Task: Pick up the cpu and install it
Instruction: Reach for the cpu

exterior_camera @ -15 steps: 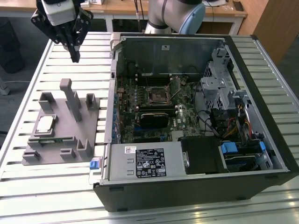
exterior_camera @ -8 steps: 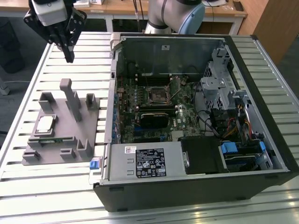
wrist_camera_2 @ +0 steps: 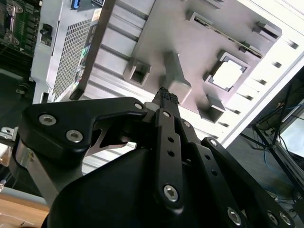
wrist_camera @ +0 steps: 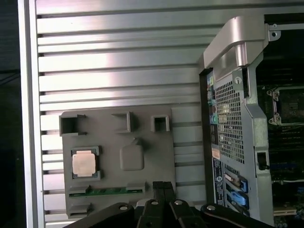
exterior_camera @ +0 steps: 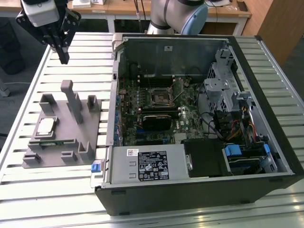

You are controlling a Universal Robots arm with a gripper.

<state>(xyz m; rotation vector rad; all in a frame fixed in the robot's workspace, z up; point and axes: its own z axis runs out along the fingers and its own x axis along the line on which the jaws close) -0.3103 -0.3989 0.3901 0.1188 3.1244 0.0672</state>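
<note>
- Your claw (exterior_camera: 63, 59) hangs high over the slatted metal table (exterior_camera: 80, 52), towards the exterior view's left. Its fingers are pressed together and grip nothing.
- There is open air all round the claw, and it touches nothing.
- The cpu (exterior_camera: 46, 126) lies flat in a square pocket of the grey holder plate (exterior_camera: 92, 126), silver top up, well below the claw. Both wrist views show it there too (wrist_camera_2: 227, 75) (wrist_camera: 84, 164).
- The pocket's raised rim hugs the cpu's edges closely, so the room is from above.
- One tall post (exterior_camera: 72, 99) stands on the plate near the cpu, between it and the computer case (exterior_camera: 199, 190).
- A strip of bare slats separates the plate from the case's side wall.
- The case lies open on top, with its walls standing round the board.
- The square socket (exterior_camera: 161, 96) sits mid-board. You probably have its latch raised, though the exterior view is too small to be sure.
- Count: one cpu, one green memory stick (wrist_camera: 107, 191) beside the cpu's pocket, one plate, one case, one claw.
</note>
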